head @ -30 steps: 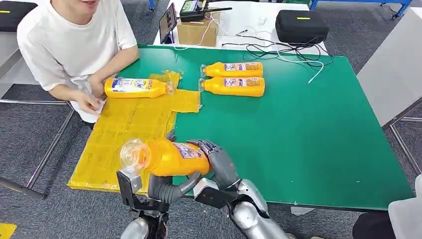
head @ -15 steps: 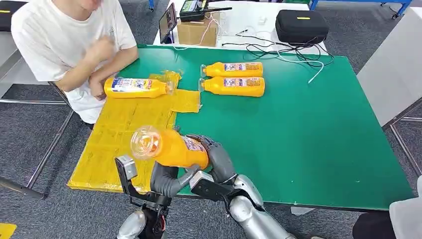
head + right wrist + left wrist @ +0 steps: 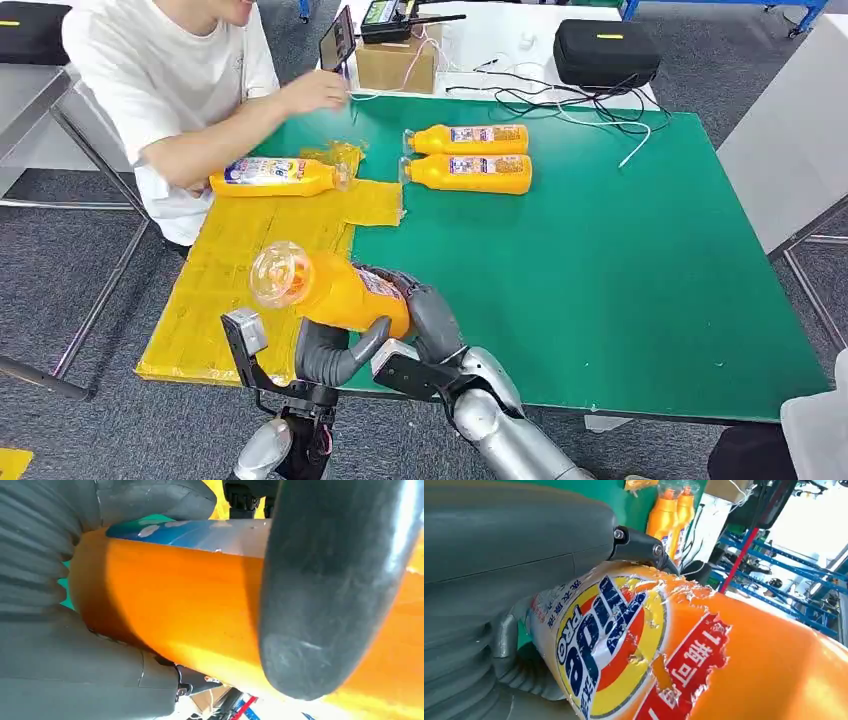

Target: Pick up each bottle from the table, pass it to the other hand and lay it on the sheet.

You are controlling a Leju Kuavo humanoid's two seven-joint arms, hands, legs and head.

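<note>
Orange bottle (image 3: 340, 292) is showing a clear cap and a blue, yellow and red label. Sheet (image 3: 250, 260) is lying yellow on the green table (image 3: 600, 260). Hands (image 3: 425, 320) are showing dark grey; the person's shirt (image 3: 150, 70) is white.

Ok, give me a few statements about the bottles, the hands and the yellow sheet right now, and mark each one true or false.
1. Both hands, left hand and right hand, grip the held bottle. True.
2. Three bottles lie on the green table. False: two bottles lie there side by side.
3. One bottle on the sheet lies on the yellow sheet. True.
4. The held bottle stands upright on the sheet. False: it is held above it, tilted.
5. The person's hand holds a bottle. False: it reaches over the table's far edge.
</note>
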